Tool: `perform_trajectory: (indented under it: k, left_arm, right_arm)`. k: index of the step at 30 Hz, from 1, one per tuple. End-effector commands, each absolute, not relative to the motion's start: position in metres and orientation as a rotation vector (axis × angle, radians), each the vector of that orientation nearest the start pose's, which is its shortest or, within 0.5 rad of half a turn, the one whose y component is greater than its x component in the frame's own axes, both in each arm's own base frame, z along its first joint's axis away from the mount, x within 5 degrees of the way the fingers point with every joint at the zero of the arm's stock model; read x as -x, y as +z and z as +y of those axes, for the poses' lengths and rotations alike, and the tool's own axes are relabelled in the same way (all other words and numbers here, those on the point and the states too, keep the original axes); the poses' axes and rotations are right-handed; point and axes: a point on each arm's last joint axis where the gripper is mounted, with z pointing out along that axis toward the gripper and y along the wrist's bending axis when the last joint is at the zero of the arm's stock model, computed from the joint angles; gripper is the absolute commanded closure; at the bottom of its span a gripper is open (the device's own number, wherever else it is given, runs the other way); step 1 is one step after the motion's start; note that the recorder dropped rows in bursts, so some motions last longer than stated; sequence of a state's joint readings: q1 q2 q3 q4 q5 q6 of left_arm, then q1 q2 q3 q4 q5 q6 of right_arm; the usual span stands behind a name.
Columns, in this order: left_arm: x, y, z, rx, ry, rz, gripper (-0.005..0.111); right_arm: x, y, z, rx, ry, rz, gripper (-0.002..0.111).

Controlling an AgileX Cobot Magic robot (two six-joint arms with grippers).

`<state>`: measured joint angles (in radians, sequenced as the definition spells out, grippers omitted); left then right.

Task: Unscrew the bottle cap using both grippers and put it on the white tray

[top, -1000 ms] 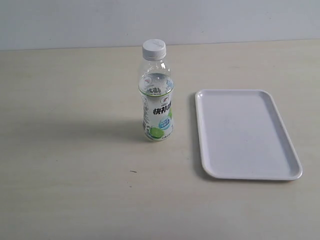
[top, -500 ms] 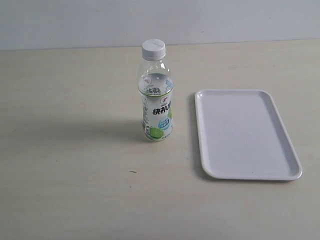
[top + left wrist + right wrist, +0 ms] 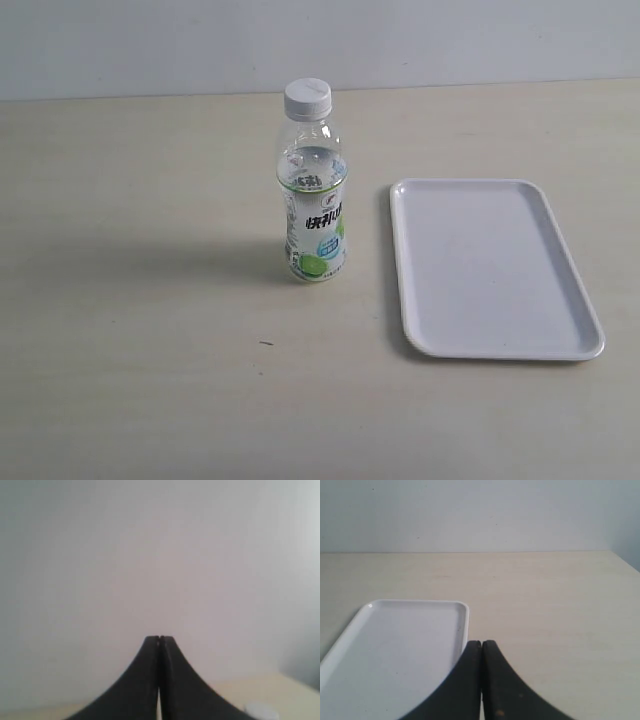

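The clear bottle (image 3: 313, 205) with its lime label stands upright on the table in the exterior view. Its white ribbed bottle cap (image 3: 307, 98) sits screwed on top. To the right of it lies the white tray (image 3: 491, 267), bare. Neither arm shows in the exterior view. My left gripper (image 3: 159, 639) is shut with nothing in it and faces a plain wall; a blurred white round shape (image 3: 262, 711) sits at the frame's edge. My right gripper (image 3: 481, 643) is shut and empty, next to the tray's (image 3: 395, 645) rim.
The light wooden table (image 3: 140, 300) runs back to a pale wall (image 3: 450, 40). A small dark speck (image 3: 266, 343) lies in front of the bottle.
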<state>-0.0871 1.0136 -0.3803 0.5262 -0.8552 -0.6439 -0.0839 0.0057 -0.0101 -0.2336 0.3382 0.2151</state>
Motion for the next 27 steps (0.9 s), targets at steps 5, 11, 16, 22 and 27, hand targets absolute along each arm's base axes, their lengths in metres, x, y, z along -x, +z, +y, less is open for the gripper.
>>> perform_trajectory:
  k: [5,11,16,22,27]
  left_arm:
    - [-0.234,0.181,-0.085,-0.728,-0.617,1.483,0.107]
    - [-0.25,0.127,-0.098,-0.967,-0.586,1.517,0.095]
    - [-0.261,0.101,-0.122,-1.057,-0.685,1.524,0.048]
    - [-0.281,0.085,-0.141,-1.026,-0.738,1.544,0.002]
    - [-0.295,0.079,-0.154,-1.008,-0.786,1.541,0.002]
  right_arm:
    - [-0.053,0.187,-0.012,-0.121,-0.14,1.79,0.108]
    - [-0.053,0.187,-0.012,-0.121,-0.14,1.79,0.108]
    - [-0.053,0.187,-0.012,-0.121,-0.14,1.79,0.108]
    - [-0.053,0.187,-0.012,-0.121,-0.14,1.79,0.108]
    - [-0.053,0.187,-0.012,-0.123,-0.138,1.79,0.108]
